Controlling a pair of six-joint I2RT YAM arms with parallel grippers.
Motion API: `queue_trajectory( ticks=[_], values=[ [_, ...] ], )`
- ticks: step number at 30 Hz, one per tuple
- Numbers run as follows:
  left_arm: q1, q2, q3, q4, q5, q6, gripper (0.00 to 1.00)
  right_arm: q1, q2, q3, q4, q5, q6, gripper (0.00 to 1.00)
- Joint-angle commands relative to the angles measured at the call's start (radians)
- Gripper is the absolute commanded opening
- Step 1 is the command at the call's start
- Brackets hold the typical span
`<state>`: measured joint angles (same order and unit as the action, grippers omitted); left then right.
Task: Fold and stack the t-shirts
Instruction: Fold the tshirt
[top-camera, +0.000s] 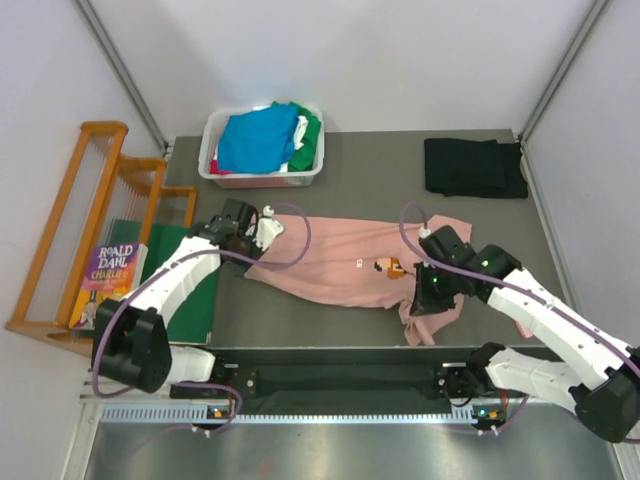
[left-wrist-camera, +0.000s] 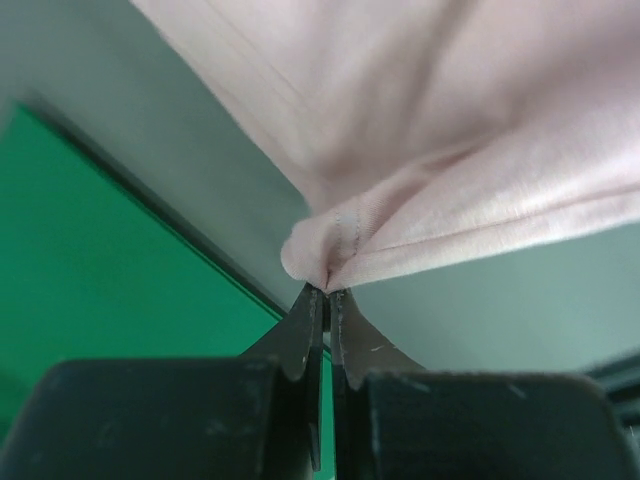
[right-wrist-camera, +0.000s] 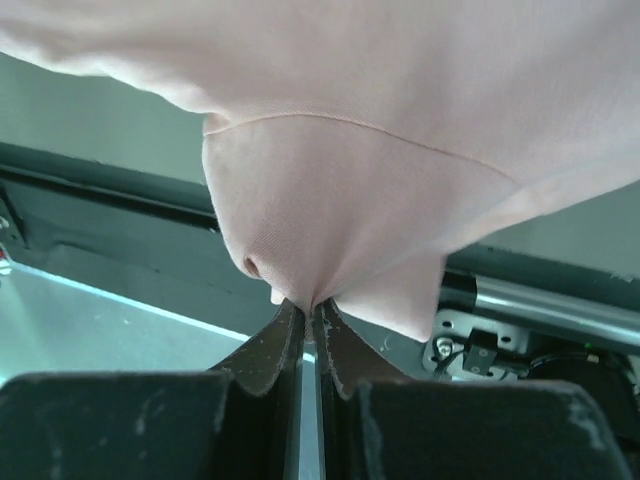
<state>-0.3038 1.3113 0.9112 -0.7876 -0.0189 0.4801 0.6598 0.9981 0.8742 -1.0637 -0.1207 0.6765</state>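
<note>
Scene: dusty-pink t-shirt (top-camera: 340, 265) lying stretched on bench (top-camera: 380, 190), just in front of white basket (top-camera: 207, 160). Grip: left gripper (left-wrist-camera: 327, 292) pinched tight on bunched seamed edge nearest basket; right gripper (right-wrist-camera: 312, 305) likewise clamped on fold at end farthest from basket. Risk: thin pinches may slip if arms pull cloth taut; uneven lift would skew fold.

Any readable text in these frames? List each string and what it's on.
"ROALD DAHL": on the book cover, left of the table.
"CHARLIE": same cover, under the name. It is small, so this is a likely reading, and the rest of the title is too blurred to read.
Pink shirt chest print: too small to tell if it holds letters.
Wrist views: no text.
</note>
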Motion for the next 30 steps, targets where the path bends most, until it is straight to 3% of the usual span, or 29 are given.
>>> queue_trajectory(
  ticks=[1,9,17,27,29,30],
  values=[
    [0.037,0.091,0.130,0.117,-0.044,-0.014,0.00,-0.064,0.062,0.130,0.010,0.052,-0.080,0.02],
    [0.095,0.293,0.300,0.174,-0.093,-0.006,0.00,-0.409,0.166,0.137,0.105,-0.017,-0.259,0.01],
    [0.098,0.448,0.419,0.188,-0.101,-0.021,0.00,-0.483,0.348,0.212,0.249,-0.054,-0.253,0.00],
    [0.098,0.548,0.495,0.165,-0.069,-0.052,0.00,-0.509,0.660,0.425,0.330,-0.108,-0.203,0.02],
    [0.098,0.560,0.499,0.156,-0.076,-0.057,0.19,-0.509,0.704,0.453,0.329,-0.100,-0.203,0.03],
    [0.097,0.560,0.494,0.149,-0.084,-0.057,0.34,-0.511,0.740,0.477,0.327,-0.099,-0.203,0.03]
  ],
)
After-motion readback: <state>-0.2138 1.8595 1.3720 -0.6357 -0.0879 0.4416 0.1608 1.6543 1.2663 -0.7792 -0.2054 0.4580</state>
